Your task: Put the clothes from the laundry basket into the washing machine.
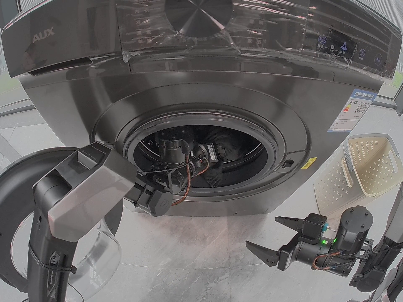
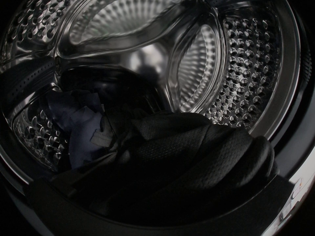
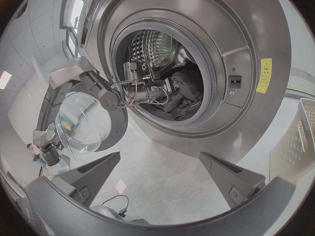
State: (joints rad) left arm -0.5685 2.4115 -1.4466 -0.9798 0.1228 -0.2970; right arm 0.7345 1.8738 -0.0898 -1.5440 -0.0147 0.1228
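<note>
The washing machine (image 1: pixel 201 105) stands with its round opening facing me. My left arm's wrist (image 1: pixel 180 147) is inside the drum (image 2: pixel 236 49), just past the door ring. A dark knit garment (image 2: pixel 197 154) lies heaped at the drum's front, right against the left hand (image 3: pixel 170 84). Behind it, deeper in the drum, is a bluish cloth (image 2: pixel 82 125). My right gripper (image 1: pixel 262 231) hangs open and empty low over the floor, in front of the machine and right of the opening. The cream laundry basket (image 1: pixel 365 173) stands upright at the far right, and I see no clothes in it.
The machine's round glass door (image 1: pixel 25 214) is swung wide open on the left, under my left arm. Grey tiled floor (image 1: pixel 201 252) stretches between the machine's front and the right gripper (image 3: pixel 159 154). The basket's wall (image 3: pixel 295 141) is close beside the right arm.
</note>
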